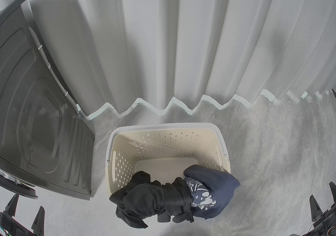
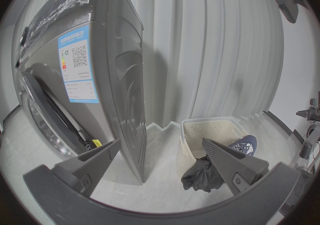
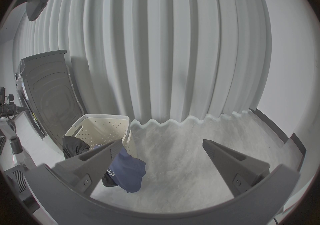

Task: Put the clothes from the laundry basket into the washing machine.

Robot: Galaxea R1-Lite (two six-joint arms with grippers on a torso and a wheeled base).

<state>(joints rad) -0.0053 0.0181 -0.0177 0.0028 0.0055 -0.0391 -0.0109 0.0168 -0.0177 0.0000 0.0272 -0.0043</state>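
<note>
Cream plastic laundry basket [image 1: 164, 126] with small punched holes in its walls sits on the grey marbled floor [image 1: 280, 149], right in front of a long white pleated curtain [image 1: 175, 37]. The inside looks mostly bare, since the clothes hang over the rim nearest the robot. A crumpled black garment [image 1: 147, 200] spills down the outside on the robot's left. A navy garment with a white print [image 1: 213, 187] is folded over the rim just beside it on the right, and the two are touching.

The dark grey metal washing machine [image 1: 35, 114] stands to the left of the basket, close by with a strip of floor between them. The left wrist view shows its round door, but I honestly can't tell if it's ajar or closed.

The left gripper [image 1: 28, 202] hangs high by the machine's near corner with its jaws spread wide and nothing between them. The right gripper [image 1: 322, 191] is off on the far right over bare floor, also wide open and empty.

So the clothes lie between the two grippers, well apart from both. The black piece is the one nearer the left jaws and the navy one is nearer the right. In the left wrist view one dark finger [image 2: 230, 164] overlaps the black garment, but the head view shows clear floor between them.
</note>
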